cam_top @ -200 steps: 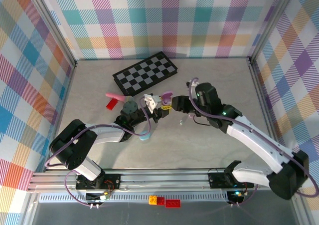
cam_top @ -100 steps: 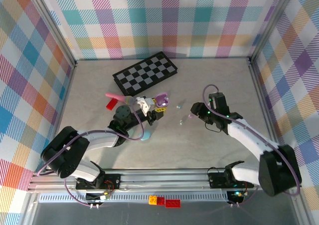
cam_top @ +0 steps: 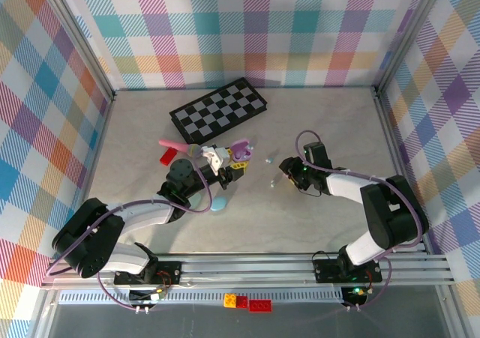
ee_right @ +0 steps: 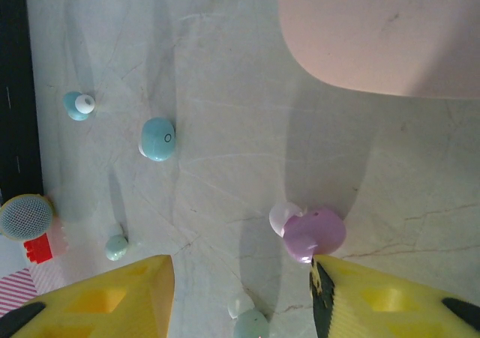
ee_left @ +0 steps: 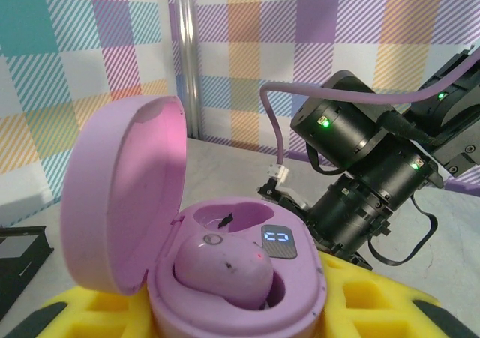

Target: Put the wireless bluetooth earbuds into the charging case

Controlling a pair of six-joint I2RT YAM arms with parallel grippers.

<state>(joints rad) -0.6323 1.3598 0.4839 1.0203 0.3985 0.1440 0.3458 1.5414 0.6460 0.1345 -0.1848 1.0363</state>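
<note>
One purple earbud [ee_right: 313,234] lies just ahead of the half-open right tool [ee_right: 241,267]; left tool [cam_top: 227,167] clamps the open case [ee_left: 120,195].

The pale marbled table [cam_top: 330,128] carries a folded checkerboard [cam_top: 217,111] at eleven o'clock, near the back wall. At ten o'clock a pink piece [cam_top: 169,142] lies close to a red brick [cam_top: 168,157]. A light blue oval case [cam_top: 218,204] lies at seven o'clock, near centre. Tiny earbuds [cam_top: 270,160] are scattered just off centre at two o'clock, among them a blue bud [ee_right: 157,139] and a purple bud [ee_right: 313,233].
</note>
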